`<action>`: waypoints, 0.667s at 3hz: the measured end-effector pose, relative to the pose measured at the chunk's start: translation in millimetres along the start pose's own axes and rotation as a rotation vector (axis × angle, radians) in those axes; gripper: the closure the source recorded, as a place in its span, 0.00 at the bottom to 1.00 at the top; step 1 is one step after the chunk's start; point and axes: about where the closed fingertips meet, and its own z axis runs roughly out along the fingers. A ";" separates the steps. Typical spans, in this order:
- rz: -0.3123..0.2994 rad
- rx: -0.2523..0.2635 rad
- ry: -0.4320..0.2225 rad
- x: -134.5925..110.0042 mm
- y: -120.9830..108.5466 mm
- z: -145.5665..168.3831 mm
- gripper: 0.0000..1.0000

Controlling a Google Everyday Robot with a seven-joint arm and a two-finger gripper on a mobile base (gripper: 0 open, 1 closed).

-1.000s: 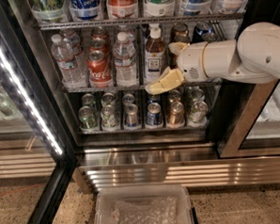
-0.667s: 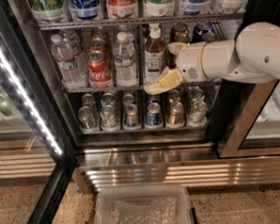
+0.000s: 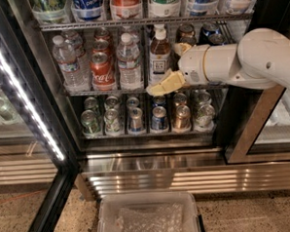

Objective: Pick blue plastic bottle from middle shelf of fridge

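The blue plastic bottle (image 3: 159, 58) is a slim bottle of dark tea with a white cap and a white label. It stands upright on the middle shelf (image 3: 109, 92) of the fridge (image 3: 236, 128), right of centre. My gripper (image 3: 173, 66) reaches in from the right on a white arm (image 3: 249, 59), right beside the bottle. Its fingers are spread. The lower yellowish finger (image 3: 164, 83) lies in front of the bottle's base, and the upper finger (image 3: 181, 48) is at the bottle's right shoulder. The bottle still rests on the rack.
Clear water bottles (image 3: 69, 63) and a red cola can (image 3: 102, 71) stand left of the tea bottle. Dark cans (image 3: 209, 30) sit behind the gripper. A lower tier holds short cans (image 3: 135, 119). A light strip (image 3: 22, 90) runs along the open door at left. A clear plastic bin (image 3: 148, 218) sits on the floor.
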 end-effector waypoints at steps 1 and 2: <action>0.000 0.000 0.000 0.0 0.0 0.0 0.16; -0.002 0.027 0.005 3.5 -1.1 0.9 0.18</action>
